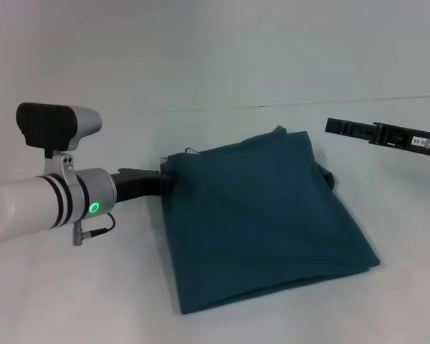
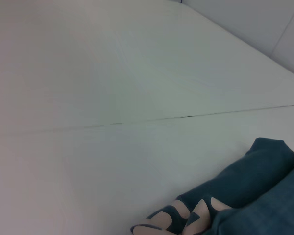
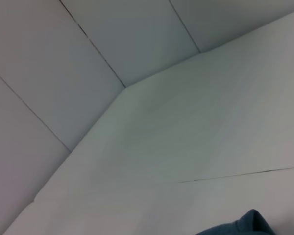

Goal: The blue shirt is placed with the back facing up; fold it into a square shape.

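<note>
White and silver, with a green ring light, the left arm fills the lower left of the head view, and its black left gripper (image 1: 165,182) reaches to the far-left corner of the dark teal-blue soft cotton shirt (image 1: 265,222). Whether its jaws are clamped on the cloth or merely resting against the edge, I cannot tell; the fabric hides the tips. In the left wrist view, folds of the same shirt (image 2: 257,191) bunch at the lower right, with pale lettering showing on a tucked-under layer.

Across the centre of the head view the shirt lies on the plain white table (image 1: 201,57) as a compact, roughly four-sided bundle: no sleeves or collar stick out, and layered edges show along the right side and at the far corner. Judged from this, most of the folding looks done, though the outline is skewed, more a slanted quadrilateral than a true square, so a final fold or squaring-up probably remains.

At the upper right edge, the black right gripper (image 1: 376,132) hovers well apart from the cloth, its fingers' state unclear.
</note>
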